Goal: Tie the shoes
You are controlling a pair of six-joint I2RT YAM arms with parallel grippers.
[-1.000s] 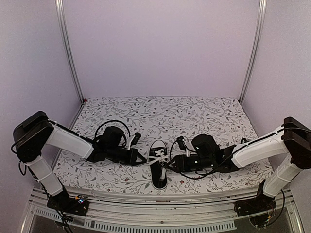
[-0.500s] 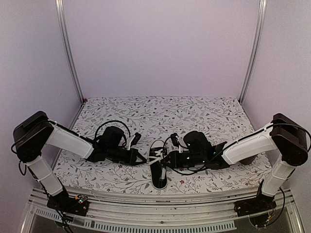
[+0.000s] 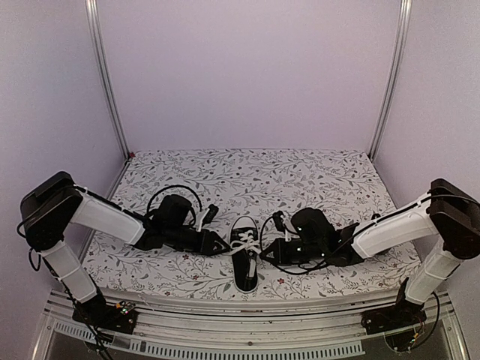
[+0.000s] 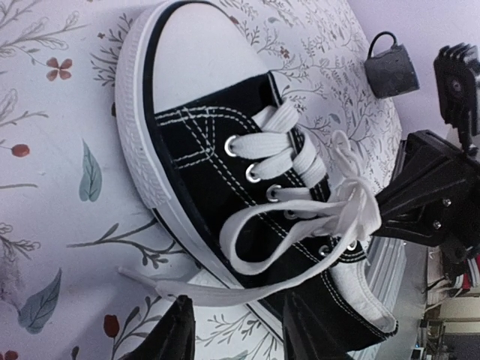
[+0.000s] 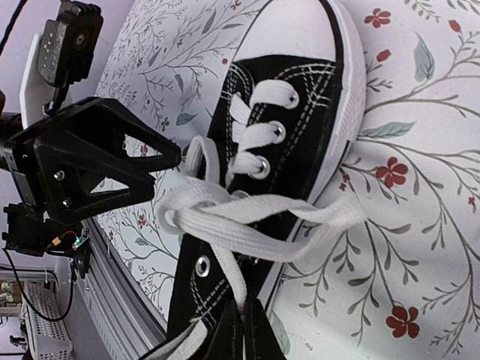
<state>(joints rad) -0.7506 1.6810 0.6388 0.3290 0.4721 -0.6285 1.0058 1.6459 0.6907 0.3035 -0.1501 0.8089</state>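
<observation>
Overhead, the black sneaker point(image 3: 244, 262) sits on the flowered desk point(image 3: 322, 180) near its front edge, between the two arms, white toe cap pointing away from their bases. The left hand point(image 3: 218, 246) is just beside the shoe's left flank and the right hand point(image 3: 265, 252) just beside its right flank, both level with the white laces point(image 3: 245, 241). From this height I cannot tell how either hand's fingers stand.

From the left wrist, the sneaker lies diagonally, toe cap upper left, heel lower right. The laces cross through the eyelets, and a loose loop lies over the shoe's near side. One long strand runs along the sole, passing just above the left hand's two fingers point(image 4: 178, 334), which stand apart with nothing pinched between them. The right hand's black fingers sit at the loose knot on the far side. A dark grey mug point(image 4: 391, 69) stands on the desk well beyond the shoe.

From the right wrist, the right hand's fingers point(image 5: 227, 337) are pressed together at the bottom edge, clamped on one strand of the laces that rises from them to the knot. Another strand trails over the sole onto the desk. The left hand shows across the shoe, its tip close to the knot.
</observation>
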